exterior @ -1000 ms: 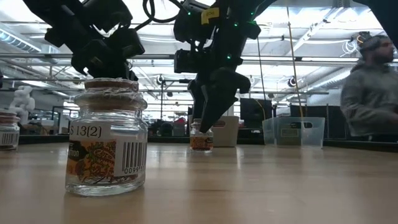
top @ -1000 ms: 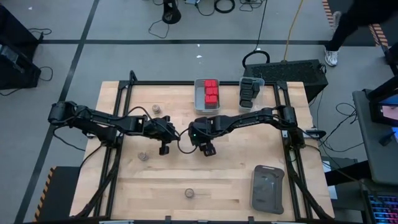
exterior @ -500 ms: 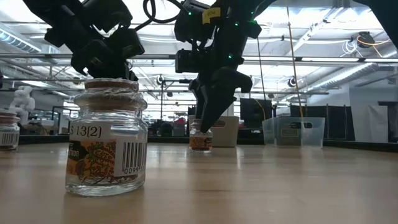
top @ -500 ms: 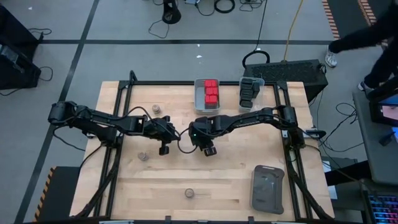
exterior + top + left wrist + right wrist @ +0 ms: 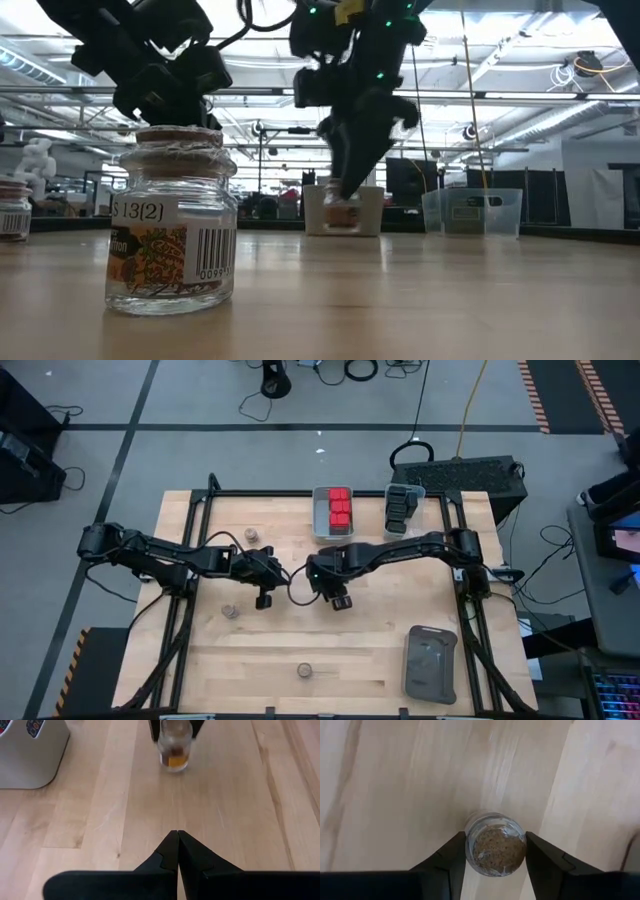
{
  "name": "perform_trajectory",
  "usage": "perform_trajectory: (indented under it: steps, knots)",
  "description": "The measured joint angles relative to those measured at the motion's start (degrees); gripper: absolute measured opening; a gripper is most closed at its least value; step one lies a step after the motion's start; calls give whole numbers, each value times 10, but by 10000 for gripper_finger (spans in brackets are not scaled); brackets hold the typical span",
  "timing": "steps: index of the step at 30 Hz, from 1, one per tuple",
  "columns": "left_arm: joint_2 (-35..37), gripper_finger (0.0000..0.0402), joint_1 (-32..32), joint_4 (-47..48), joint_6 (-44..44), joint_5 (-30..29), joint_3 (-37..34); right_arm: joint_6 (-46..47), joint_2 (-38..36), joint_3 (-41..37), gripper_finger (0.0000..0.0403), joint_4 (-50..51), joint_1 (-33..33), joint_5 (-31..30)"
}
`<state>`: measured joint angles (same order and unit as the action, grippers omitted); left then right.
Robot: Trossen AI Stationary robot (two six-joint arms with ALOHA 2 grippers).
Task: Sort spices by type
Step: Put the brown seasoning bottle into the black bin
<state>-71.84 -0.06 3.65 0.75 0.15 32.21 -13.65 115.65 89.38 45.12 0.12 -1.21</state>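
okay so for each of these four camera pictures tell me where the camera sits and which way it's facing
High: overhead, looking straight down on the table; both arms show.
Low: table height, looking level past a near jar; arms descend from above.
Left wrist: on the left arm, facing forward past its shut end effector.
Right wrist: looking down; right end effector grips a cork-topped jar.
Shared: that jar also shows in the left wrist and low views.

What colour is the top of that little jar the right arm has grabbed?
Speckled tan-brown, like cork, on a clear glass jar. The right wrist view shows it best.
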Motion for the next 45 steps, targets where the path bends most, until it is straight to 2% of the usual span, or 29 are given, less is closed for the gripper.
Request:
perform_trajectory:
  steps: [10,19,29,37,41,45]
  knots:
    - [0,9,-9,-5,-16,57,6,61,-76,0,154,64,18,-2]
    - [0,9,-37,-153,-47,86,8,133,-155,0,156,103,60,-3]
    - [0,9,-42,-151,-47,88,8,239,-180,0,157,174,133,-23]
    - [0,9,-42,-151,-47,87,8,363,-180,0,157,228,213,-35]
    - [0,9,-42,-151,-47,87,8,452,-180,0,157,273,260,-35]
    - [0,9,-42,-151,-47,86,8,549,-180,0,157,313,314,-66]
